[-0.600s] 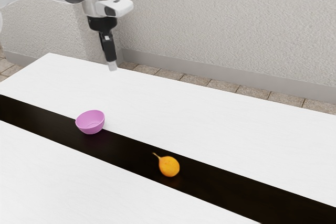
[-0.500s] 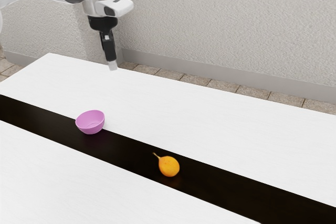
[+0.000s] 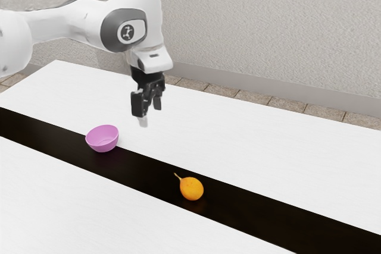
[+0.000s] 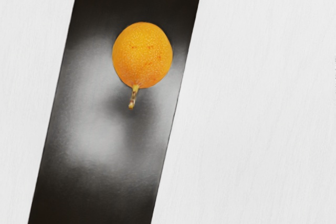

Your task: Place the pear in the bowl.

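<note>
My black gripper (image 3: pixel 150 113) hangs in the air above the white tabletop, its two fingers apart with nothing between them. Below it and toward the exterior view's right, the yellow-orange pear (image 3: pixel 191 188) rests on the table's dark stripe, its thin stem pointing roughly toward the bowl. The pink bowl (image 3: pixel 102 139), upright and with no object visible in it, stands on the stripe's edge toward the exterior view's left. In the wrist view the round pear (image 4: pixel 142 55) lies on the dark stripe, stem included, some way from the hand.
A dark stripe (image 3: pixel 262 205) runs lengthwise across the white table (image 3: pixel 238 141). Behind the table's far edge are a tiled floor and a pale textured wall.
My arm has swung toward the exterior view's right and lower, and the hand has turned so that both fingers show. Pear and bowl have stayed put.
</note>
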